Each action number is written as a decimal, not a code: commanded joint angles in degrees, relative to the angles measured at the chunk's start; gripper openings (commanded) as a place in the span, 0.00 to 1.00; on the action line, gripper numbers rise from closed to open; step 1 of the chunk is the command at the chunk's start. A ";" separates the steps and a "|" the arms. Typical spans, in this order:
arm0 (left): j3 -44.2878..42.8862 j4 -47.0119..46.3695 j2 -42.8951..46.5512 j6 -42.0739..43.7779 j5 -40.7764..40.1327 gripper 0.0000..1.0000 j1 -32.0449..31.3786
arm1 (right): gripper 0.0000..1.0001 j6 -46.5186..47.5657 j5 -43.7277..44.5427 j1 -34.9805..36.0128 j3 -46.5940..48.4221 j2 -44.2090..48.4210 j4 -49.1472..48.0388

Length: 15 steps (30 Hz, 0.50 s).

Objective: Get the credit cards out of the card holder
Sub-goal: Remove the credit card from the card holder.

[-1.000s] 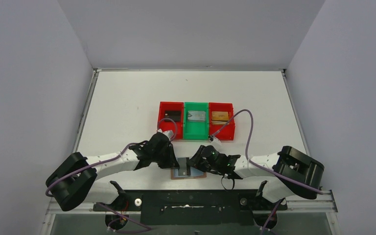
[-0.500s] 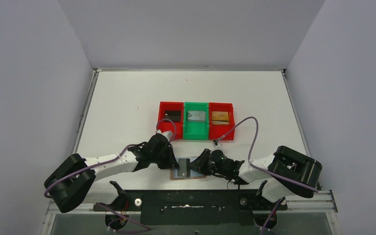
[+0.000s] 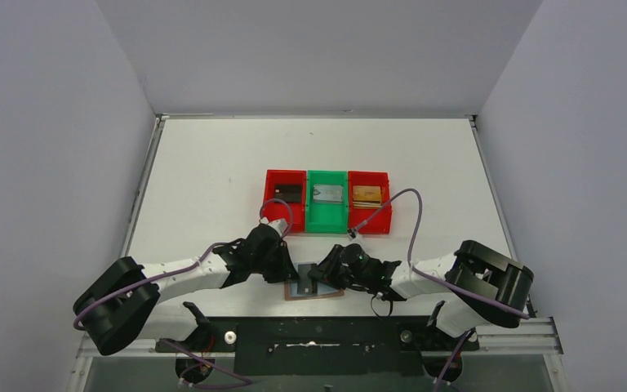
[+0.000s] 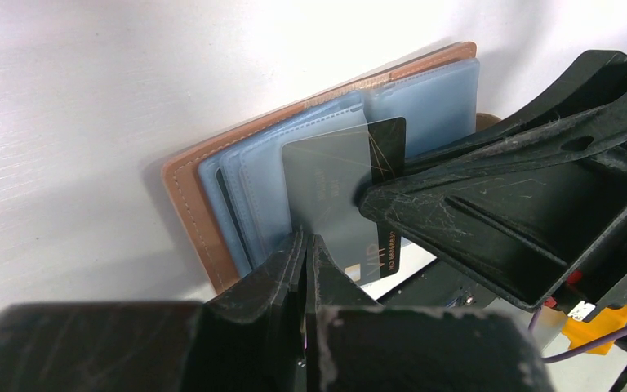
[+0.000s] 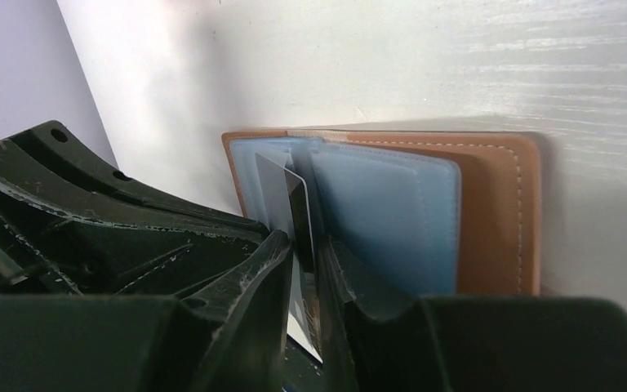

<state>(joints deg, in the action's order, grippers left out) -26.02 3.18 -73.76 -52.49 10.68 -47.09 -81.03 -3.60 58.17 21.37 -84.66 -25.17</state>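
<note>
Top external: right claw [image 5: 309,249], pinching a black credit card [image 4: 388,139], edged leftward; left claw [image 4: 304,245] stays closed.

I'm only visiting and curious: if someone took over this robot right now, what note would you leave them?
Left gripper: shut, tips down on the open card holder, apparently pinning it.
Right gripper: shut on the black card, which is partly out of its slot.
Done: cards lie in all three bins, more than one in the right red one.
Left: pull this card free, then check the holder for more.
</note>
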 commanded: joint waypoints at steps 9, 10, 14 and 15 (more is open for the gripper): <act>0.87 2.89 -0.97 0.72 -2.62 0.00 -0.63 | 0.22 -1.03 0.15 0.14 -4.83 3.37 -10.61; 0.62 3.15 -1.10 0.80 -2.67 0.00 -0.62 | 0.20 -1.05 -0.02 0.08 -5.09 3.22 -11.30; 0.18 3.45 -1.05 0.90 -2.93 0.00 -0.69 | 0.10 -1.35 -0.47 -0.07 -5.90 2.90 -13.48; 0.22 3.54 -1.00 0.90 -3.02 0.00 -0.67 | 0.08 -1.37 -0.33 -0.08 -6.35 3.01 -14.15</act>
<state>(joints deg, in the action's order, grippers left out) -26.02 3.18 -73.73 -52.51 10.52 -47.20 -81.89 -3.88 58.17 15.94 -82.65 -32.34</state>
